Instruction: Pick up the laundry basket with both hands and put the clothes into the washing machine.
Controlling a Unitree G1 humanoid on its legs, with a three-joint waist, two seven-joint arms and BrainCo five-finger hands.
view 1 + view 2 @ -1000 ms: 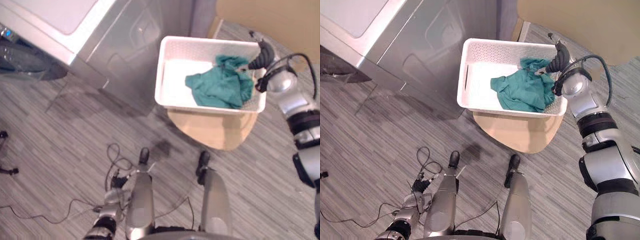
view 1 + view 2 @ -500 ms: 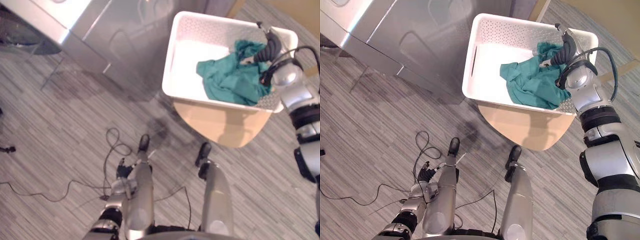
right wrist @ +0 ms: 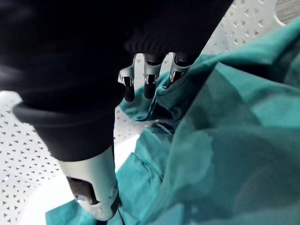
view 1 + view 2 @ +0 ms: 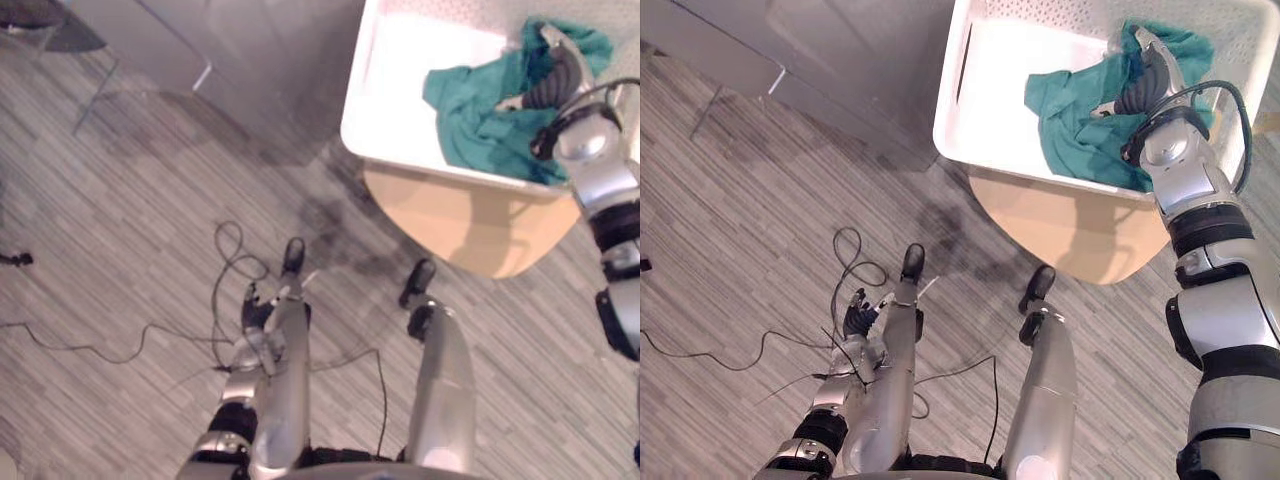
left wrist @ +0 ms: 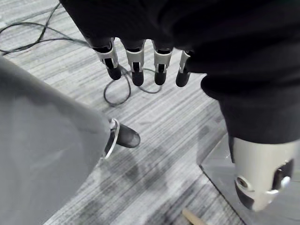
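Note:
The white laundry basket [image 4: 352, 112] stands on a low pale wooden table [image 4: 470, 225] ahead of me to the right. A teal cloth [image 4: 478, 120] lies bunched in its right half. My right hand [image 4: 556, 78] reaches down into the basket over the cloth. In the right wrist view its fingers [image 3: 147, 83] are straight and their dark tips meet a fold of the teal cloth [image 3: 225, 140], beside the perforated basket wall [image 3: 23, 154]. My left hand [image 4: 256, 308] hangs low by my side, open and holding nothing, with its fingers [image 5: 137, 65] relaxed above the floor.
The washing machine's grey metal side [image 4: 260, 60] stands at the top, left of the basket. Grey striped flooring [image 4: 110, 230] stretches to the left and front.
The camera has tilted down, so the basket and the machine sit higher in the picture. My right hand has moved from the basket's right rim inward, over the teal cloth.

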